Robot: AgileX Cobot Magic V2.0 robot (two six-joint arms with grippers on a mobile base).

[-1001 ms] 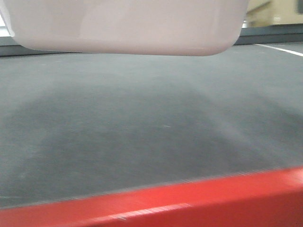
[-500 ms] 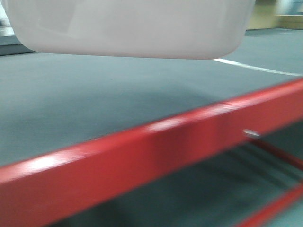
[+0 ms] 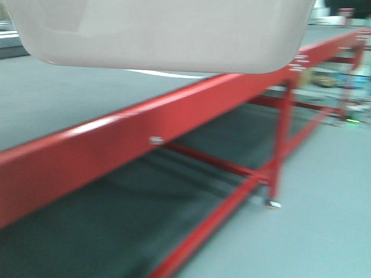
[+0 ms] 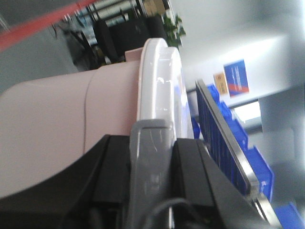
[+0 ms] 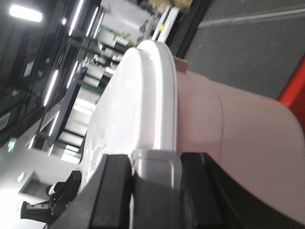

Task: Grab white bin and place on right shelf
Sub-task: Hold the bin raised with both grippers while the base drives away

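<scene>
Bin: white bin (image 3: 162,35) hangs at the top of the front view, its underside clear of the red-framed rack (image 3: 174,116).
Left hand: left hand (image 4: 151,176) clamped on the left grey handle (image 4: 150,143), just under the lid (image 4: 159,81).
Right hand: right hand (image 5: 157,191) closed on the right grey handle (image 5: 157,167).
Long axis: runs hand to hand, crosswise to the front view; the load is shared and neither arm is nearer.
Right shelf: not identifiable. A steel-edged panel with blue bins (image 4: 259,167) lies beyond the lid; cannot tell if it belongs.
Edges: red rail and braces lie below.
Open room: bare grey floor (image 3: 324,220) right of the rack.
Stage, judged: carrying, placement not begun.
</scene>
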